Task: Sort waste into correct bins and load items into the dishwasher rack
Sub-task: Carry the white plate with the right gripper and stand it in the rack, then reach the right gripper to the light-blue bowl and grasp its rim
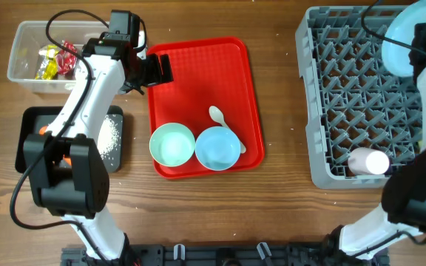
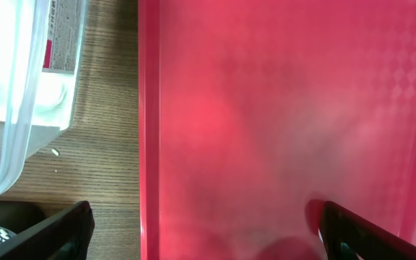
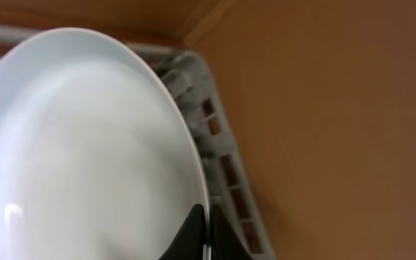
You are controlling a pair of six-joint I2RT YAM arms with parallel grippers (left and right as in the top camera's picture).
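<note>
The grey dishwasher rack (image 1: pixel 346 89) sits right; the red tray (image 1: pixel 198 74) centre; the right gripper (image 3: pixel 204 231) pinches a pale blue plate (image 3: pixel 85 144) by its rim above the rack's far right corner; the left gripper (image 2: pixel 204 238) hangs spread over the tray's far-left corner, the green bowl (image 1: pixel 172 143) and blue bowl (image 1: pixel 217 147) lying toward the robot.

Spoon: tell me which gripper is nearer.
Left. The left gripper hovers over the tray holding the spoon; the right gripper holds a plate over the rack.
</note>
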